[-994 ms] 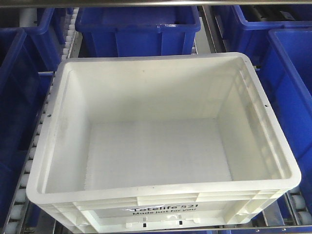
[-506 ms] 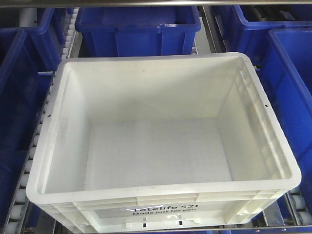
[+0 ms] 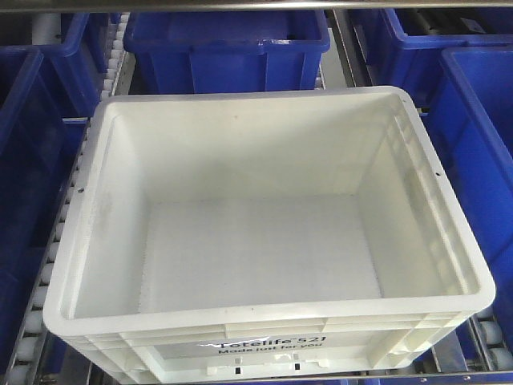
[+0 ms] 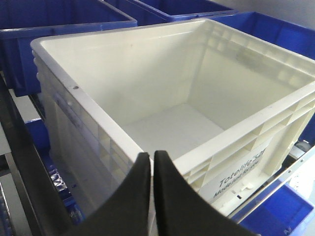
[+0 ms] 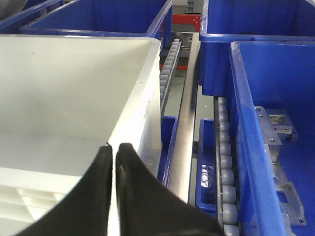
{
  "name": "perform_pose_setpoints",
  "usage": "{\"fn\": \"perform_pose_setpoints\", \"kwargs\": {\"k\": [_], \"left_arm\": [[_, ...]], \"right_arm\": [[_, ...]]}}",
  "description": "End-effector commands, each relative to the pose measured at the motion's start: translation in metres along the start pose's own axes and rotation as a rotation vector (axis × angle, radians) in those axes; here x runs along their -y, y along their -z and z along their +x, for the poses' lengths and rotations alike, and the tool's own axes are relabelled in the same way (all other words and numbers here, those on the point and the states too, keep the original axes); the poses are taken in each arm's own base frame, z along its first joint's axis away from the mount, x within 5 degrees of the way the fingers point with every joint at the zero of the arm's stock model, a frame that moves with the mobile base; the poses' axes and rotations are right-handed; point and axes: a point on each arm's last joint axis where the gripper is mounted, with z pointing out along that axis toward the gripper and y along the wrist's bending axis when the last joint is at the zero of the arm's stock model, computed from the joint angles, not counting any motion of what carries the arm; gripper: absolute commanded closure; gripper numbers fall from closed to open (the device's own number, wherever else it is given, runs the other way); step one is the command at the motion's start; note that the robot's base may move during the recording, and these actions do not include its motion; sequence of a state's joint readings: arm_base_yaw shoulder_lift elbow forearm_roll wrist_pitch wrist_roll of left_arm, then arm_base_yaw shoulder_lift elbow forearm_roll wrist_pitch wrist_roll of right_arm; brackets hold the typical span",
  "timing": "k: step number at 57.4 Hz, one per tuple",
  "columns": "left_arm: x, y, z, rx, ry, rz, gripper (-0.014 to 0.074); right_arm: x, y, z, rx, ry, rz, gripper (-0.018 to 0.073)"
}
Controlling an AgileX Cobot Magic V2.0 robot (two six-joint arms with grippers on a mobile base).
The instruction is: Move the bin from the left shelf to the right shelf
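Left gripper [image 4: 151, 158]: smooth black curved fingers pressed together, poised at bin [image 3: 264, 233] front corner rim. Right gripper [image 5: 113, 150]: likewise closed, at its right wall. Bin: white ribbed plastic, empty, on roller lanes [image 5: 226, 162] among glossy blue bins [image 3: 228, 40].

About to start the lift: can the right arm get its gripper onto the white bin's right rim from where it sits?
Probably yes. The right gripper, fingers nearly together, hangs at the bin rim corner; a roller lane and blue bins lie beside it.
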State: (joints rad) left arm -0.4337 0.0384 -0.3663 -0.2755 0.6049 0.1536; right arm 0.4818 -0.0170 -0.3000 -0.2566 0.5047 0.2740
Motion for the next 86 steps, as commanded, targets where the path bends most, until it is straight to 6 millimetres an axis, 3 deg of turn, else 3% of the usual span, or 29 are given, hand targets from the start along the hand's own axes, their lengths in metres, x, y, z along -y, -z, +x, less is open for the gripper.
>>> {"fn": "perform_pose_setpoints", "kwargs": {"k": [1, 39, 66, 86], "left_arm": [[0.001, 0.002, -0.014, 0.084, 0.013, 0.005, 0.0605], [0.0, 0.001, -0.014, 0.081, 0.008, -0.003, 0.0604], [-0.011, 0.001, -0.014, 0.106, 0.012, -0.329, 0.0604], [-0.037, -0.019, 0.036, 0.124, 0.114, -0.542, 0.0603]], "right_arm": [[-0.001, 0.003, -0.013, 0.08, 0.007, -0.009, 0.0567], [-0.001, 0.003, -0.013, 0.08, 0.007, -0.009, 0.0567], [-0.001, 0.003, -0.013, 0.08, 0.007, -0.009, 0.0567], [-0.001, 0.003, -0.013, 0.08, 0.007, -0.009, 0.0567]]}}
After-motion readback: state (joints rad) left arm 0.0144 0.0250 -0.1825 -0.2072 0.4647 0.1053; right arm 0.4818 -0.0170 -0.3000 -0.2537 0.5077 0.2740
